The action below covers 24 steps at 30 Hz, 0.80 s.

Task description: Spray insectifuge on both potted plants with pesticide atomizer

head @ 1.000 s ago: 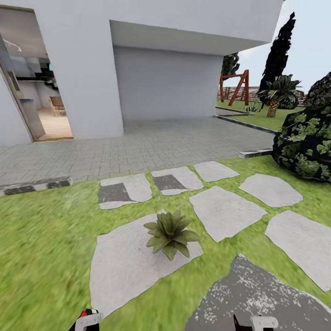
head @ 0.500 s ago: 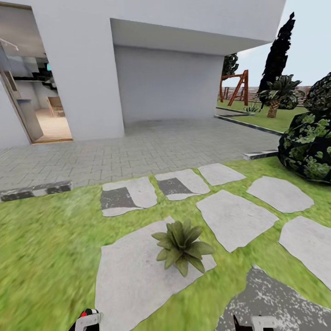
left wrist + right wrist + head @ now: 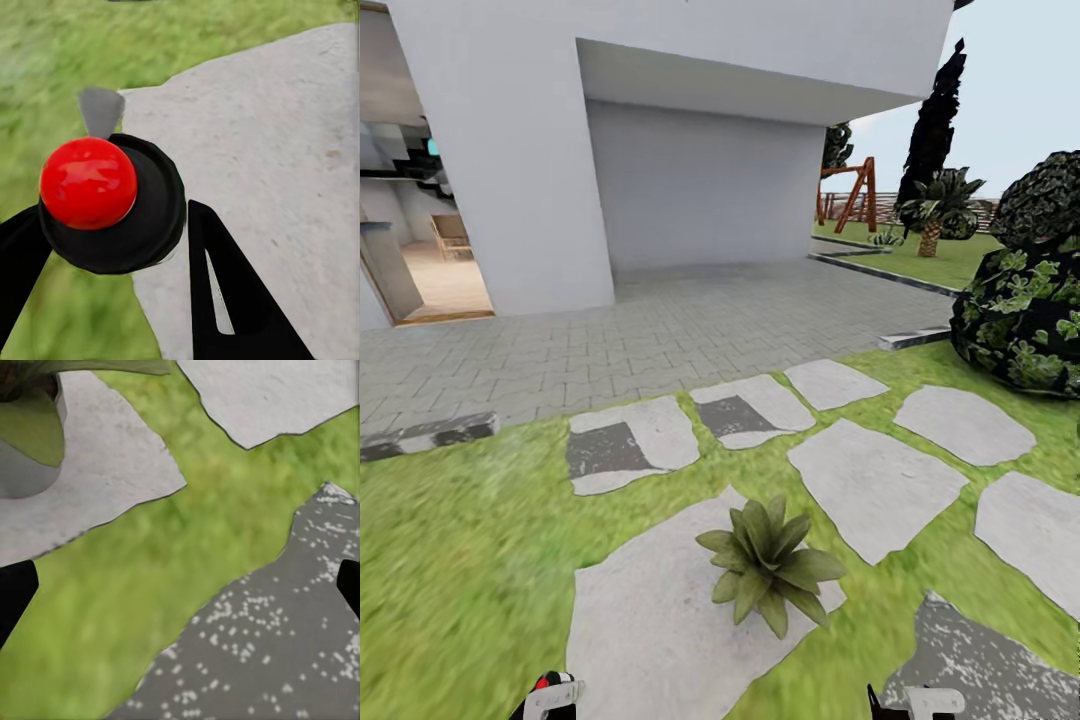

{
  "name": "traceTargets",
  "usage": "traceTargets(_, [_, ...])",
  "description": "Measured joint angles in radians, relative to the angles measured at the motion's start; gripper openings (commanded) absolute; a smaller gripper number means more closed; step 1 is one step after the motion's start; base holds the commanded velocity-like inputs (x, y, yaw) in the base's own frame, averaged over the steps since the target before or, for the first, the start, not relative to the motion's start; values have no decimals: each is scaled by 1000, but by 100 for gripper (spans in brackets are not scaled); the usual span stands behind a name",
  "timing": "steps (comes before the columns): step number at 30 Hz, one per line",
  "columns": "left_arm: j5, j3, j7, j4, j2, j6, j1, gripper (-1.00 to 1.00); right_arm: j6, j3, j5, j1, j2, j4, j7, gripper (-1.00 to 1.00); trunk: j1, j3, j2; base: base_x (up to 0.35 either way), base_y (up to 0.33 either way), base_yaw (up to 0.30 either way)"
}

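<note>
From the head view, one small potted plant with pointed green leaves (image 3: 770,566) sits on a pale grey stepping stone (image 3: 650,620), unspeckled, so spraying seems undone; a dark leafy bush (image 3: 1025,320) stands well apart. The left wrist view shows the left gripper (image 3: 112,262) clenched around a black, red-topped object (image 3: 112,202), apparently the atomizer. In the right wrist view, the right gripper's black fingers (image 3: 15,592) are released, above grass and speckled paving (image 3: 285,660).

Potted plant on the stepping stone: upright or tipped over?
Upright. The potted plant spreads its leaves evenly upward on the stepping stone, and the right wrist view shows its grey pot standing flat on it.
</note>
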Motion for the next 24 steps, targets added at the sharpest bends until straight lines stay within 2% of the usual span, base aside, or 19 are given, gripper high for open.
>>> traceTargets(11, [0, -2, 0, -1, 2, -1, 0, -100, 0, -1, -1, 0, 0, 0, 0, 100, 0, 11, 0, 16, 14, -192])
traceTargets(24, [-3, -6, -2, -4, 2, -1, 0, -100, 0, -4, -5, 0, 0, -1, -4, 100, 0, 15, 0, 0, 0, -32])
